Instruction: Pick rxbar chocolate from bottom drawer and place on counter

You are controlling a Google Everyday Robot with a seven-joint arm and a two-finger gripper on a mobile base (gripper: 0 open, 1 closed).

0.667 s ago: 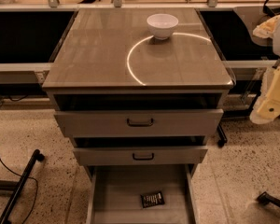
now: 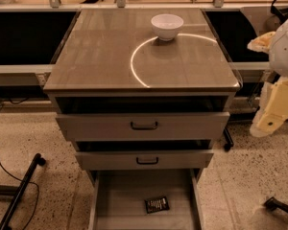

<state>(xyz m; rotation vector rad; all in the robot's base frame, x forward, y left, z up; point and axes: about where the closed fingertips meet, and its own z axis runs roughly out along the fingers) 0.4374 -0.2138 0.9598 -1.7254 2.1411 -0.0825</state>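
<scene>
The rxbar chocolate [image 2: 156, 204], a small dark bar with pale lettering, lies flat on the floor of the open bottom drawer [image 2: 115, 205], right of the middle. The counter [image 2: 101, 51] is the glossy brown cabinet top with a white arc line. My gripper [image 2: 274, 108] hangs as a cream-coloured piece at the right edge, beside the cabinet at the height of the top drawer. It is well above and to the right of the bar and touches nothing.
A white bowl [image 2: 166, 26] stands on the back of the counter on the arc. The two upper drawers [image 2: 144, 125] with black handles are pulled partly out above the bottom drawer. A black stand leg [image 2: 19, 190] and cable lie on the floor at left.
My arm at the right edge has shifted slightly down and to the left. The bar, drawers and bowl have not moved.
</scene>
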